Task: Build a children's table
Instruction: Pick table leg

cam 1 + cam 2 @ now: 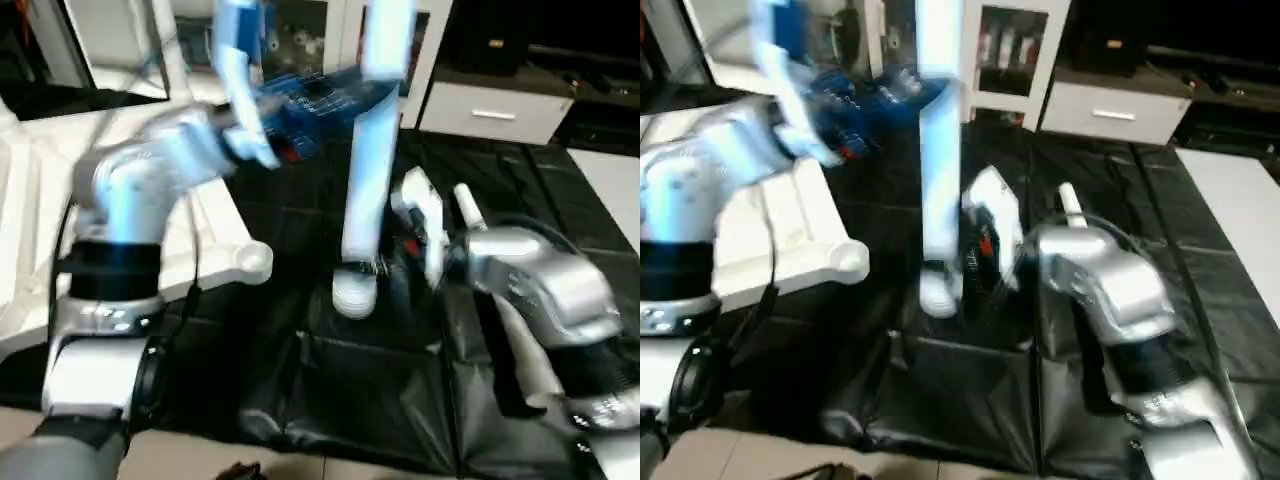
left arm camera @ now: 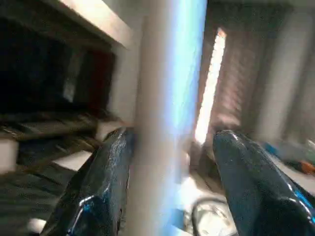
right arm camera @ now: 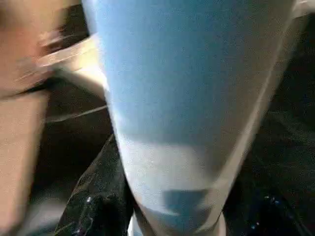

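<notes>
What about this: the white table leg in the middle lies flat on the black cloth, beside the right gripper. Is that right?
Not quite. The white table leg is held upright above the black cloth, its lower end in the right gripper. The left eye view shows this.

Everything looks smeary — the pictures are blurred by motion. The tall white leg glows blue down one side, and the table top to its left shines bright white. The black cloth under the leg has shiny glare spots. Up close, the leg fills the view — soft and out of focus.
</notes>
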Available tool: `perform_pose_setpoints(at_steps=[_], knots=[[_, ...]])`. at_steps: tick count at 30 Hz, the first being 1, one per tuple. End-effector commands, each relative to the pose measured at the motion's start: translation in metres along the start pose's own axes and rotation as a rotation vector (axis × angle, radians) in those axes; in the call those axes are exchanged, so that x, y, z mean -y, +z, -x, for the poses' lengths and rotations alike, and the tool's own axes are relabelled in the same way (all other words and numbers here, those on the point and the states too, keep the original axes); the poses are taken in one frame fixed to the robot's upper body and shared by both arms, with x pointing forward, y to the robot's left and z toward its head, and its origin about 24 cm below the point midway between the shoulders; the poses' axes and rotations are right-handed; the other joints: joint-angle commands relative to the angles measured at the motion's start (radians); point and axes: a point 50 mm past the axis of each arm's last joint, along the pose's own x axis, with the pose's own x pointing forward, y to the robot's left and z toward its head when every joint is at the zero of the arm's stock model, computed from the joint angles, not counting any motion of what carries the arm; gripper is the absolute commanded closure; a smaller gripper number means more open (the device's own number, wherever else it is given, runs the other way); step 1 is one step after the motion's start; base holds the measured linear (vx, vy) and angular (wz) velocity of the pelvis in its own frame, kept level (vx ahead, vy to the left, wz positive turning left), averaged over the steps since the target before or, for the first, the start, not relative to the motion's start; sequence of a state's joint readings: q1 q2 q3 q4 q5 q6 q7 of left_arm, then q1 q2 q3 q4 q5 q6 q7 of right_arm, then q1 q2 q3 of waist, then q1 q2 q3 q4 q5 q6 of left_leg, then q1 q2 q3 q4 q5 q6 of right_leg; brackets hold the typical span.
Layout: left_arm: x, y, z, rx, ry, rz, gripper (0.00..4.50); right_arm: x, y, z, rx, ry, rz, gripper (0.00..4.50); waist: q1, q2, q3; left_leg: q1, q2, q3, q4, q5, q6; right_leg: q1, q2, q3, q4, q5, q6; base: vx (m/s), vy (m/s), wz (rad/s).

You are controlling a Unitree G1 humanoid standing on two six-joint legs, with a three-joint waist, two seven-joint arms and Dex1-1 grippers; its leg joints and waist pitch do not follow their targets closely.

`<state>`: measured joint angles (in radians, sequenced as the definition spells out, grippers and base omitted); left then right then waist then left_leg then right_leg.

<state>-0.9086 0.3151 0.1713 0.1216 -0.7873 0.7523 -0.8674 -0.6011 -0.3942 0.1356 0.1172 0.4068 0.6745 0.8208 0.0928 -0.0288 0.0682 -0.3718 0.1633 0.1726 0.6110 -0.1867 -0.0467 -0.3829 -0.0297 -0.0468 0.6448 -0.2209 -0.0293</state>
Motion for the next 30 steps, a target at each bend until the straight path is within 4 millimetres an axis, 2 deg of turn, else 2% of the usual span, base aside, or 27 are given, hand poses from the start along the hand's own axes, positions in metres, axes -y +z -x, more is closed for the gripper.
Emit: perform_pose_setpoints(at_steps=[1,2,3,4,5,6,7,8,9,10,11,12,14,15,18,20,24,25,27,30], knots=[[-0.009,0.005,0.017,-0.020,0.138,-0.114,1.63,0.018,0.005,0.012,0.047,-0.172,0.005,2.61,0.003,0.004,-0.072,0.014,0.067,-0.024,-0.062,-0.082,-0.015,0.047,-0.113,0.061,-0.083,-0.104,-0.198,0.000,0.000,0.00],[-0.015,0.000,0.026,-0.070,0.212,-0.168,1.63,0.021,0.005,0.014,0.063,-0.221,0.005,2.61,0.000,0.002,-0.072,0.013,0.067,-0.025,-0.064,-0.080,-0.016,0.048,-0.110,0.060,-0.081,-0.099,-0.187,0.000,0.000,0.00],[-0.027,-0.028,0.049,-0.346,0.336,-0.370,1.63,0.025,0.007,0.020,0.105,-0.306,0.028,2.62,-0.002,0.003,-0.071,0.014,0.071,-0.029,-0.070,-0.088,-0.013,0.047,-0.111,0.063,-0.084,-0.111,-0.135,0.000,0.000,0.00],[-0.027,-0.028,0.049,-0.346,0.336,-0.370,1.63,0.025,0.007,0.020,0.105,-0.306,0.028,2.62,-0.002,0.003,-0.071,0.014,0.071,-0.029,-0.070,-0.088,-0.013,0.047,-0.111,0.063,-0.084,-0.111,-0.135,0.000,0.000,0.00],[-0.036,-0.070,0.079,-0.683,0.364,-0.462,1.63,0.020,0.005,0.024,0.124,-0.315,0.057,2.62,-0.001,0.016,-0.074,0.016,0.069,-0.030,-0.069,-0.080,-0.021,0.046,-0.110,0.062,-0.082,-0.095,-0.115,0.000,0.000,0.00],[-0.037,-0.084,0.090,-0.773,0.364,-0.456,1.63,0.016,0.004,0.025,0.125,-0.313,0.085,2.62,-0.002,0.016,-0.073,0.020,0.071,-0.028,-0.073,-0.093,-0.021,0.041,-0.108,0.064,-0.080,-0.086,-0.097,0.000,0.000,0.00],[-0.037,-0.084,0.090,-0.773,0.364,-0.456,1.63,0.016,0.004,0.025,0.125,-0.313,0.085,2.62,-0.004,0.014,-0.075,0.019,0.069,-0.027,-0.073,-0.090,-0.024,0.044,-0.107,0.063,-0.075,-0.068,-0.101,0.000,0.000,0.00],[-0.037,-0.098,0.102,-0.847,0.353,-0.422,1.63,0.012,0.003,0.027,0.125,-0.314,0.112,2.62,-0.004,0.015,-0.078,0.022,0.068,-0.026,-0.072,-0.082,-0.025,0.045,-0.107,0.062,-0.072,-0.047,-0.113,0.000,0.000,0.00],[-0.037,-0.100,0.104,-0.853,0.351,-0.412,1.63,0.011,0.002,0.027,0.125,-0.311,0.110,2.62,-0.001,0.020,-0.080,0.020,0.071,-0.027,-0.072,-0.065,-0.026,0.043,-0.111,0.061,-0.068,-0.002,-0.140,0.000,0.000,0.00],[-0.036,-0.104,0.107,-0.864,0.347,-0.392,1.63,0.010,0.001,0.028,0.125,-0.305,0.106,2.62,-0.001,0.018,-0.081,0.021,0.072,-0.027,-0.073,-0.065,-0.028,0.043,-0.111,0.060,-0.066,0.014,-0.156,0.000,0.000,0.00],[-0.038,-0.111,0.116,-0.890,0.363,-0.362,1.63,0.005,0.000,0.029,0.124,-0.275,0.089,2.62,-0.001,0.012,-0.078,0.020,0.071,-0.026,-0.073,-0.079,-0.025,0.045,-0.111,0.059,-0.066,0.035,-0.190,0.000,0.000,0.00],[-0.044,-0.117,0.128,-0.924,0.414,-0.352,1.63,-0.003,-0.002,0.030,0.126,-0.230,0.067,2.62,0.001,0.010,-0.075,0.019,0.070,-0.025,-0.074,-0.086,-0.018,0.046,-0.111,0.061,-0.070,0.029,-0.191,0.000,0.000,0.00],[-0.049,-0.119,0.137,-0.950,0.448,-0.368,1.63,-0.009,-0.003,0.029,0.126,-0.200,0.058,2.62,0.001,0.008,-0.071,0.017,0.068,-0.025,-0.075,-0.115,-0.009,0.049,-0.116,0.063,-0.076,-0.027,-0.181,0.000,0.000,0.00],[-0.050,-0.121,0.141,-0.966,0.448,-0.387,1.63,-0.012,-0.004,0.029,0.126,-0.190,0.056,2.62,-0.001,0.009,-0.069,0.020,0.069,-0.027,-0.076,-0.142,-0.013,0.047,-0.119,0.064,-0.085,-0.101,-0.169,0.000,0.000,0.00],[-0.058,-0.122,0.153,-1.001,0.502,-0.396,1.63,-0.017,-0.006,0.028,0.125,-0.176,0.055,2.62,-0.005,0.014,-0.067,0.022,0.071,-0.027,-0.078,-0.168,-0.028,0.042,-0.119,0.065,-0.089,-0.151,-0.158,0.000,0.000,0.00],[-0.060,-0.122,0.157,-1.016,0.512,-0.394,1.63,-0.018,-0.007,0.028,0.127,-0.179,0.052,2.62,-0.004,0.020,-0.068,0.025,0.071,-0.030,-0.079,-0.179,-0.036,0.040,-0.120,0.065,-0.089,-0.156,-0.166,0.000,0.000,0.00],[-0.063,-0.125,0.167,-1.062,0.520,-0.379,1.63,-0.021,-0.006,0.029,0.126,-0.182,0.047,2.62,-0.005,0.016,-0.068,0.024,0.071,-0.030,-0.079,-0.188,-0.042,0.040,-0.120,0.067,-0.087,-0.153,-0.173,0.000,0.000,0.00],[-0.065,-0.125,0.170,-1.066,0.531,-0.370,1.63,-0.022,-0.006,0.030,0.124,-0.180,0.043,2.62,-0.004,0.012,-0.068,0.024,0.069,-0.029,-0.078,-0.182,-0.038,0.040,-0.119,0.067,-0.090,-0.153,-0.169,0.000,0.000,0.00],[-0.067,-0.126,0.171,-1.067,0.538,-0.365,1.63,-0.022,-0.006,0.030,0.124,-0.179,0.042,2.62,-0.003,0.015,-0.068,0.025,0.071,-0.030,-0.078,-0.182,-0.039,0.040,-0.122,0.067,-0.087,-0.156,-0.167,0.000,0.000,0.00],[-0.069,-0.127,0.177,-1.086,0.540,-0.342,1.63,-0.023,-0.006,0.030,0.118,-0.172,0.039,2.62,-0.002,0.013,-0.068,0.026,0.071,-0.030,-0.078,-0.185,-0.039,0.039,-0.123,0.067,-0.089,-0.171,-0.168,0.000,0.000,0.00]])
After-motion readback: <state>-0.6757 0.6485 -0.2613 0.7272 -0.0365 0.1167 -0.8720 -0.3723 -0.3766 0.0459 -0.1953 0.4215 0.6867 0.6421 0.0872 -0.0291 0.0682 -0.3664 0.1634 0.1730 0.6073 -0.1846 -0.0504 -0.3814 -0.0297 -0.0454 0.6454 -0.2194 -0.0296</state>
